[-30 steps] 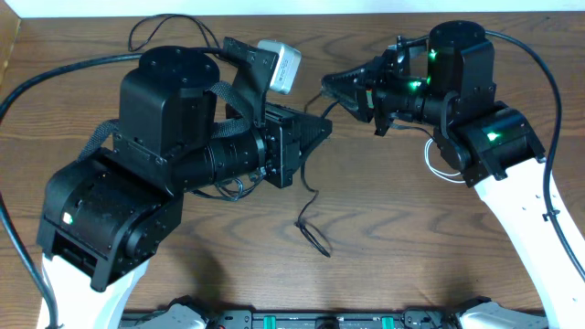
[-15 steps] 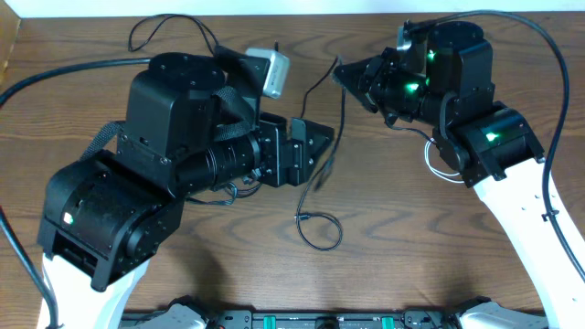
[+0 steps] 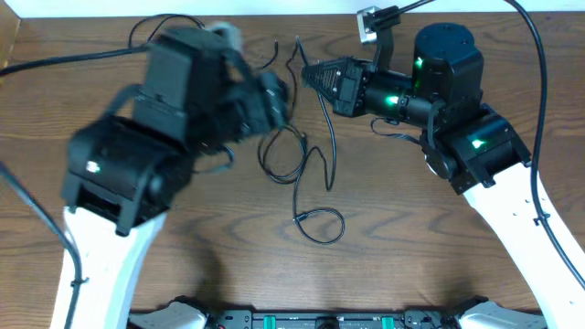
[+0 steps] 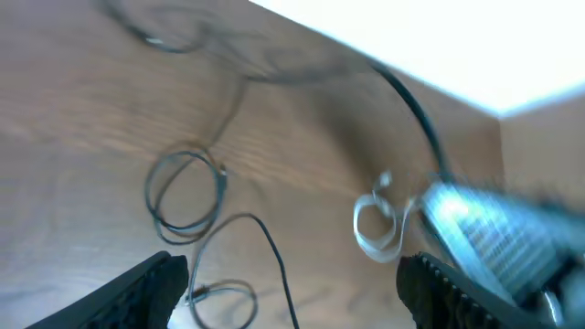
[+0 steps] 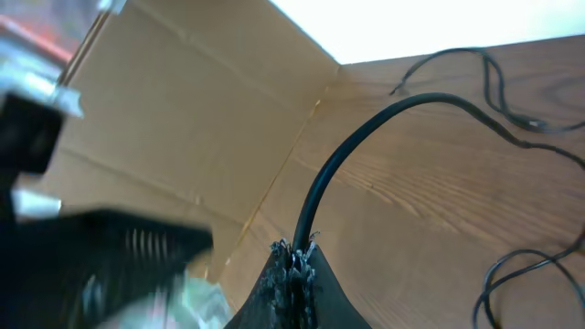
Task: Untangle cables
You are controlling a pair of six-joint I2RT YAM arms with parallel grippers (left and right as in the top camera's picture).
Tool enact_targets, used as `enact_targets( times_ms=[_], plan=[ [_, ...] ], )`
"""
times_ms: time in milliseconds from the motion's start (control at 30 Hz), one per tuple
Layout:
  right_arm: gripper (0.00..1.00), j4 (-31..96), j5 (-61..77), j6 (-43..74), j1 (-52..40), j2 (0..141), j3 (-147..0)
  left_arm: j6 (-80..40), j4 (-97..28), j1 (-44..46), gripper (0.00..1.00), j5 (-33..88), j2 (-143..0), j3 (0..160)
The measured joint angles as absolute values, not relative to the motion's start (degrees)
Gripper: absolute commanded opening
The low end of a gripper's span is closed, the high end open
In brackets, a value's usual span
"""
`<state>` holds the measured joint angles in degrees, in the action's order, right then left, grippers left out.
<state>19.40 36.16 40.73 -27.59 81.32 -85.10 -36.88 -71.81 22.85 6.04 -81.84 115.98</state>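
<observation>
Cables: the thin black flexible cables (image 3: 327, 151) run from the 12 o'clock edge of the brown wood-grain tabletop (image 3: 439, 265) down to a small loop near its centre. The short white looped cord (image 4: 364, 239) lies apart from them at about 3 o'clock, close under the right arm.
Handling: treat them as light, limp and a little springy. Loops will likely drag along and tighten if you pull fast, and the small plug ends could snag.
Where to hold: take a straight run just beside a plug end, not the middle of a loop.
Right end effector (image 5: 292, 265): closed on one black cable, which rises from the pinched fingertips.
Right arm pose: raised near 1 o'clock and pointing toward 9 o'clock, holding its strand off the wood.
Left end effector (image 4: 291, 279): open, fingers spread wide, gripping nothing.
Left arm pose: motion-blurred at 10 o'clock, held high, with its wrist camera looking down on the loose loops.
</observation>
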Motion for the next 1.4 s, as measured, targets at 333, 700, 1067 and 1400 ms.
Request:
enact_targets(
  times_ms=[333,700,1067,1400],
  plan=[
    [0.01,18.96,45.08,22.98,-31.64,81.32,-85.10,-44.53,-71.79,7.49,0.77,24.84,-82.52,115.98],
    [0.01,18.94,40.45,15.44,-37.50,81.32,-85.10,-49.76,-71.81,7.51,0.54,37.21,-83.15,115.98],
    [0.01,18.17,39.68,15.20,-37.50,81.32,-85.10,-50.39,-71.79,7.51,0.33,37.65,-83.15,115.98],
    [0.01,15.92,41.56,14.96,-38.06,81.32,-85.08,-50.39,-71.79,7.51,0.29,37.65,-83.15,115.98]
  ],
)
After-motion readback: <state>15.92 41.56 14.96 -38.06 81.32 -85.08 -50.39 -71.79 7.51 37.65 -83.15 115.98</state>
